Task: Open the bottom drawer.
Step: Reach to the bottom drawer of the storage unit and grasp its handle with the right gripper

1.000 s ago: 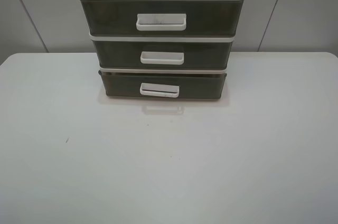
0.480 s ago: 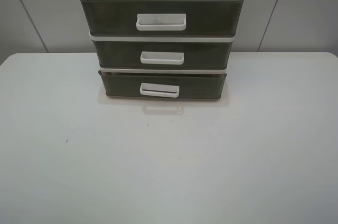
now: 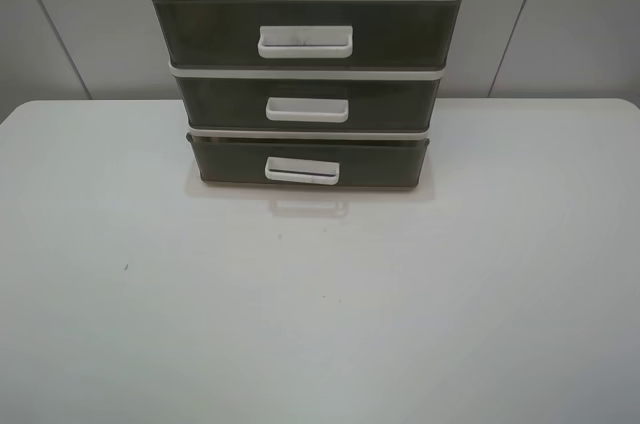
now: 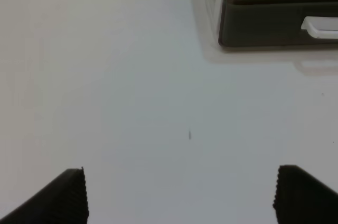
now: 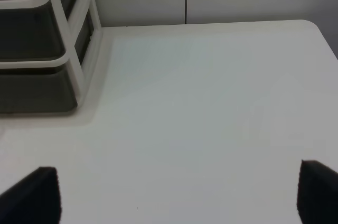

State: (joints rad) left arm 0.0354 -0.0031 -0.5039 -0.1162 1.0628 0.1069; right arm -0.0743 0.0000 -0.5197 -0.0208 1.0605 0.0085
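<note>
A three-drawer plastic cabinet (image 3: 305, 64) with a white top stands at the back middle of the white table (image 3: 320, 294). The bottom drawer (image 3: 385, 162) is smoky brown with a thin white loop handle (image 3: 302, 171); it sits slightly open, a little out from the frame. It also shows in the left wrist view (image 4: 264, 23) and the right wrist view (image 5: 31, 92). No arm shows in the exterior view. My left gripper (image 4: 179, 195) is open, well back from the drawer's left corner. My right gripper (image 5: 177, 195) is open, back from its right side.
The middle drawer (image 3: 400, 102) and the top drawer (image 3: 410, 34) are closed above it. A grey panelled wall (image 3: 560, 24) stands behind. A small dark speck (image 3: 126, 266) lies on the table at the left.
</note>
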